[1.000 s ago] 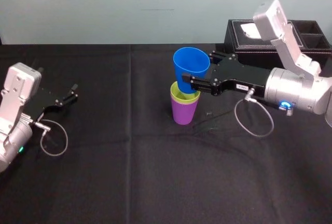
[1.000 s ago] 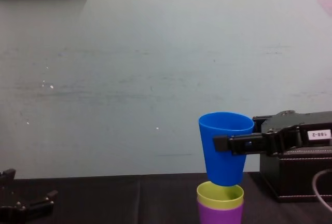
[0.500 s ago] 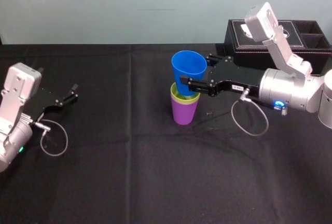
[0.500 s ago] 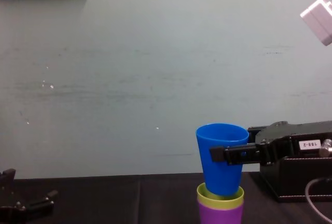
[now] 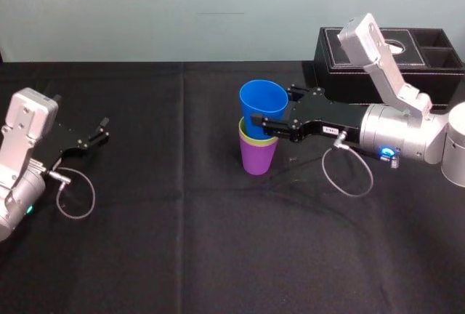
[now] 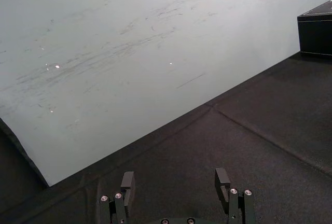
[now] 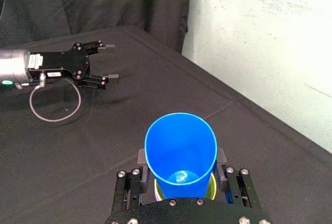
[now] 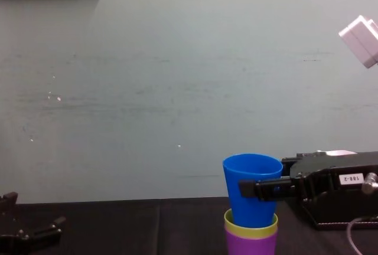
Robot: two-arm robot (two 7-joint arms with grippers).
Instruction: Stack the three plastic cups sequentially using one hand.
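Observation:
The purple cup (image 5: 258, 157) stands upright near the table's middle with the yellow-green cup (image 5: 248, 137) nested in it, only its rim showing. The blue cup (image 5: 262, 107) sits partly down inside the yellow-green one, most of its body still above the rim (image 8: 251, 231). My right gripper (image 5: 262, 123) reaches in from the right and is shut on the blue cup (image 7: 180, 153), one finger on each side of its wall (image 8: 253, 196). My left gripper (image 5: 98, 132) rests open at the far left of the table, well away from the cups.
A black leather tissue box (image 5: 392, 56) stands at the back right, behind my right arm. The black tablecloth (image 5: 182, 241) covers the table, and a pale wall (image 8: 177, 90) rises behind it. A cable loop (image 5: 347, 176) hangs from my right wrist.
My right gripper has lowered the blue cup from above the stack down into the yellow-green cup. The left arm has stayed still.

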